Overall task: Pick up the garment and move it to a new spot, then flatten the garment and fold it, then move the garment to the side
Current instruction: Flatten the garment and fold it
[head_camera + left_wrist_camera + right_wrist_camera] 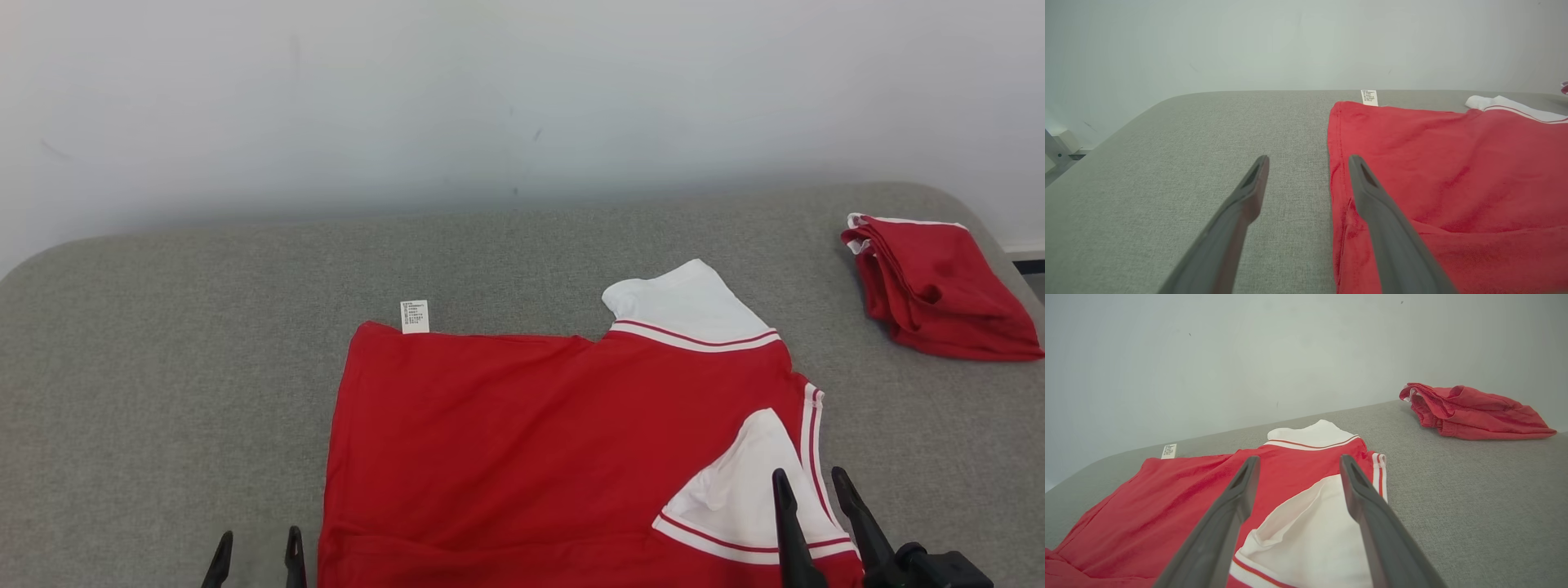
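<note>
Left tool (260,535) and right tool (808,474), both spread empty, hover by the flattened red-and-white fabric shirt (531,441), likely readying a fold.

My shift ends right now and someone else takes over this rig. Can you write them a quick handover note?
Both open and empty: left gripper at the shirt's left edge, right gripper over the near white sleeve.
The red shirt lies spread flat on the grey table, with that sleeve folded onto the body.
A folded red garment sits far right.
Left to do: finish folding, then move the shirt aside.
</note>
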Robot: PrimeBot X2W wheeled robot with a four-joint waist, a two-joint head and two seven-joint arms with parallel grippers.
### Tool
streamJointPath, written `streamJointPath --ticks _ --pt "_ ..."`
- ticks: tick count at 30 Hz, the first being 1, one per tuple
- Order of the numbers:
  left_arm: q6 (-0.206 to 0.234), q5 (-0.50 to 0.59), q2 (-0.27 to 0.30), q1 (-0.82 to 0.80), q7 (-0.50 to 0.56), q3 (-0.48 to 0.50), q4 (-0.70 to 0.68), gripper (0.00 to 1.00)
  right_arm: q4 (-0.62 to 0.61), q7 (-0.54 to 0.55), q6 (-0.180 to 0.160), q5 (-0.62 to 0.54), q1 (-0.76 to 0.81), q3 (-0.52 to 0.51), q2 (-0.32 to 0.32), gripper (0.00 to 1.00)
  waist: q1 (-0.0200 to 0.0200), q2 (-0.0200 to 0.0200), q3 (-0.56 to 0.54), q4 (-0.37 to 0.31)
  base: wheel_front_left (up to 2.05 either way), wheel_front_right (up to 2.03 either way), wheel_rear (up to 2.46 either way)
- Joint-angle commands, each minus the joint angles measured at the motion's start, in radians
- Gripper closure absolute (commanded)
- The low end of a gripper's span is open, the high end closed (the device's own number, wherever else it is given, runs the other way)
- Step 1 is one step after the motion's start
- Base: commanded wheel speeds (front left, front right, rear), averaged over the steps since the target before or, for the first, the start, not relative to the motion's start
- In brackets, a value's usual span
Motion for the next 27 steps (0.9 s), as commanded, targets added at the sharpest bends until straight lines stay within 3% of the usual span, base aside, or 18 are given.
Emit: streamJointPath --ticks 1,9,15,22,27 --pt "0.007 0.000 -0.003 0.018 -0.003 0.007 0.003 0.00 -0.009 -0.004 -0.002 -0.009 0.011 -0.003 0.006 0.00 0.0000 0.0000 0.001 0.002 0.00 0.00 0.00" --pt "-0.001 -0.014 -0.005 -0.015 -0.003 0.029 0.022 0.00 -0.001 -0.004 -0.002 -0.024 0.021 -0.015 0.028 0.00 0.0000 0.0000 0.003 0.006 0.00 0.00 0.00" --pt "-0.040 -0.027 0.019 -0.119 -0.003 0.054 0.057 0.00 0.018 -0.004 -0.002 -0.010 -0.079 0.005 -0.004 0.00 0.0000 0.0000 0.039 -0.026 0.00 0.00 0.00" --pt "-0.069 -0.078 0.134 -0.377 -0.001 -0.019 0.240 0.00 0.110 -0.004 -0.002 0.012 -0.322 0.061 -0.079 0.00 0.0000 0.0000 0.147 -0.079 0.00 0.00 0.00" --pt "-0.067 -0.285 0.228 -0.587 0.110 -0.183 0.326 0.00 0.192 -0.002 -0.002 0.031 -0.524 0.096 -0.107 0.00 0.0000 0.0000 0.235 -0.106 0.00 0.00 0.00"
